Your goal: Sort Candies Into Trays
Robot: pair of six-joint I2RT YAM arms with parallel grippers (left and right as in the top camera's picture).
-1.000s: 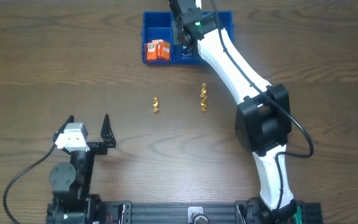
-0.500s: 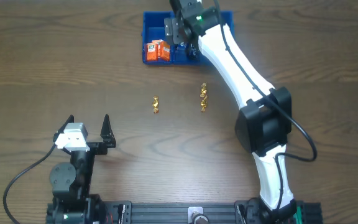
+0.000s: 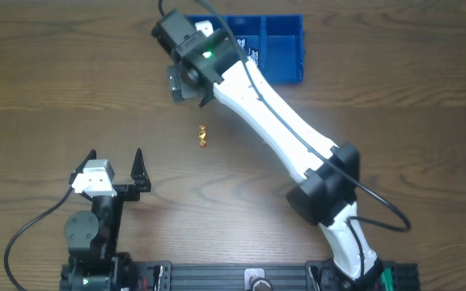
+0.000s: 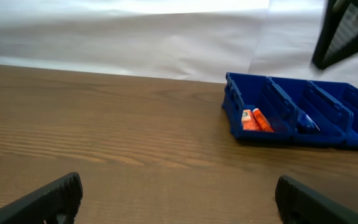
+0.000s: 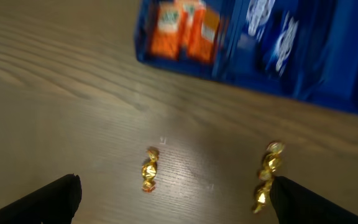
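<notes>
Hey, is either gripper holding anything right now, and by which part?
Nothing is held: the left gripper and right gripper are both open and empty.

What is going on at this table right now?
A robot is sorting candies into a blue tray. Its right pincer hovers open and empty near gold candies lying on the table. In separate tray compartments sit orange candies and blue ones. The left pincer is open, far from them.

No readable text anywhere, print on orange packets (image 5: 185,28) too blurred
</notes>
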